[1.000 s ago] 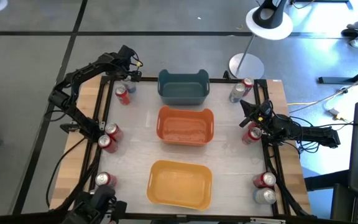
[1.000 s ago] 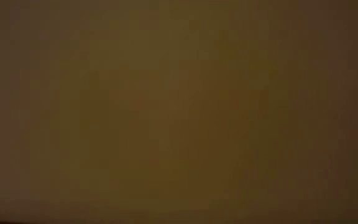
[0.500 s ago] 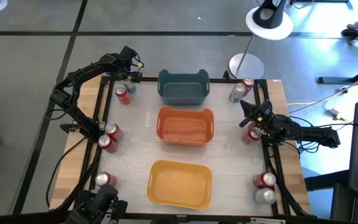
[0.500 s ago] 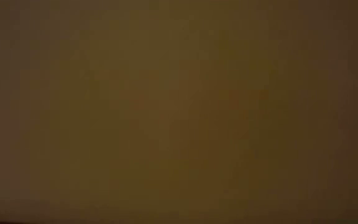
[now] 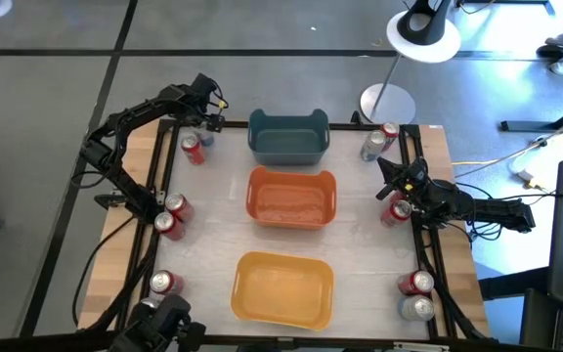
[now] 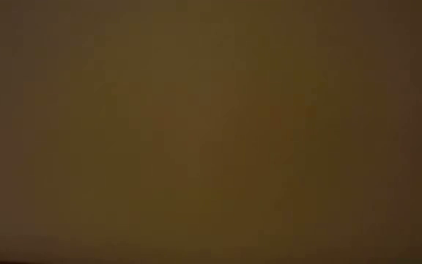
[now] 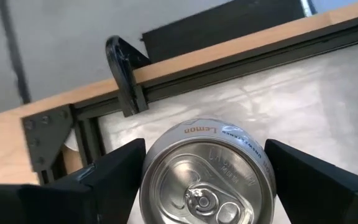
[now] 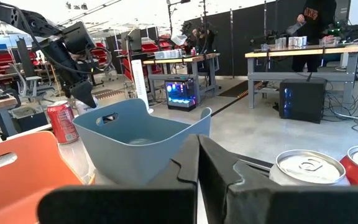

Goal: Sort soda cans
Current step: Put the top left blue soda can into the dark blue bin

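Your left gripper (image 7: 204, 171) sits unmoved at upper left, fingers spread either side of a silver can (image 7: 207, 174), not yet squeezing; nothing sorted.

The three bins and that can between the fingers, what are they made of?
The blue bin, orange bin and yellow bin look like matte moulded plastic. The silver can looks like aluminium: shiny brushed top with pull tab.
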